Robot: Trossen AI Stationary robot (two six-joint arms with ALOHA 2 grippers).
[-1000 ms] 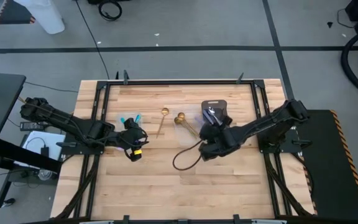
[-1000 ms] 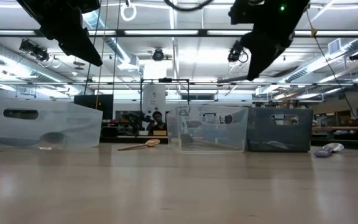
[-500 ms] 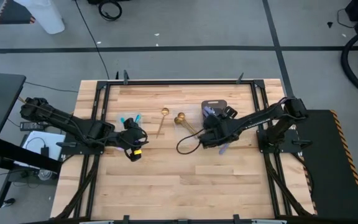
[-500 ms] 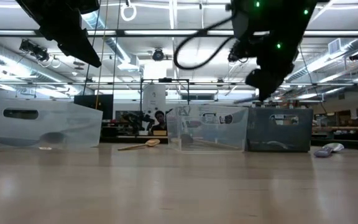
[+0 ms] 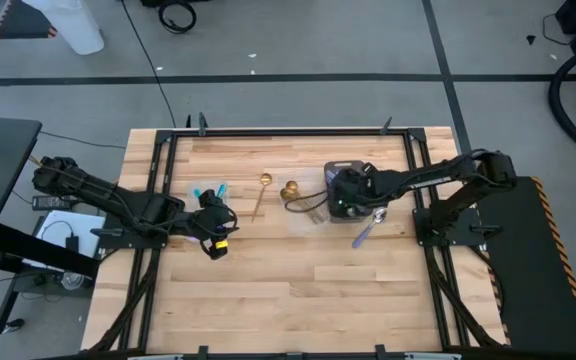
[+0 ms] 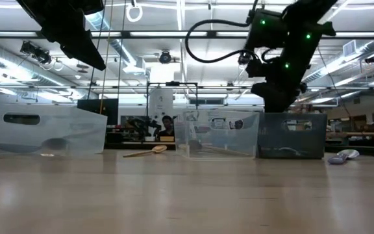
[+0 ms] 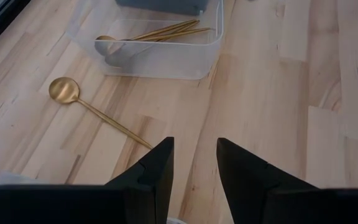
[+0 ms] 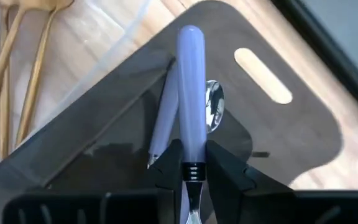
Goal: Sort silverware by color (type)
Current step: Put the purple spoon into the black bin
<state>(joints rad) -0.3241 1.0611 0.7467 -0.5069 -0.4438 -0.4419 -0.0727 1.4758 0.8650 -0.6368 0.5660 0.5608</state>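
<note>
My right gripper [image 8: 191, 163] hangs over the dark grey tray [image 8: 291, 143], shut on a lavender-handled utensil [image 8: 190, 93]. A second lavender-handled spoon [image 8: 211, 107] lies in that tray. Another such spoon [image 5: 368, 228] lies on the table right of the tray. Several gold spoons [image 7: 166, 30] lie in a clear container [image 7: 166, 59], and one gold spoon [image 7: 64, 91] lies flat on the wood beside it. Teal-handled pieces [image 5: 208, 190] show at the left. My left gripper [image 7: 194, 149] hovers open near them, above the table. My right gripper pinches the utensil between its two fingers [image 8: 166, 171] at the banded neck [image 8: 191, 169], where the lavender handle meets the metal. The handle sticks out beyond the fingertips, slanting down over the tray, lifted clear. The utensil's working end is hidden behind the fingers.
A second clear container [image 6: 44, 130] stands at the table's left. A black cable loops from the right arm [image 5: 303, 205] over the gold spoons' container. Bare wood lies along the near half of the table [image 5: 288, 300].
My right gripper has swung from the table's middle toward the far edge and come down over the dark grey tray, rolling its wrist, with the lavender-handled utensil still between its fingers. The arm's move has uncovered the spoon lying right of the tray.
</note>
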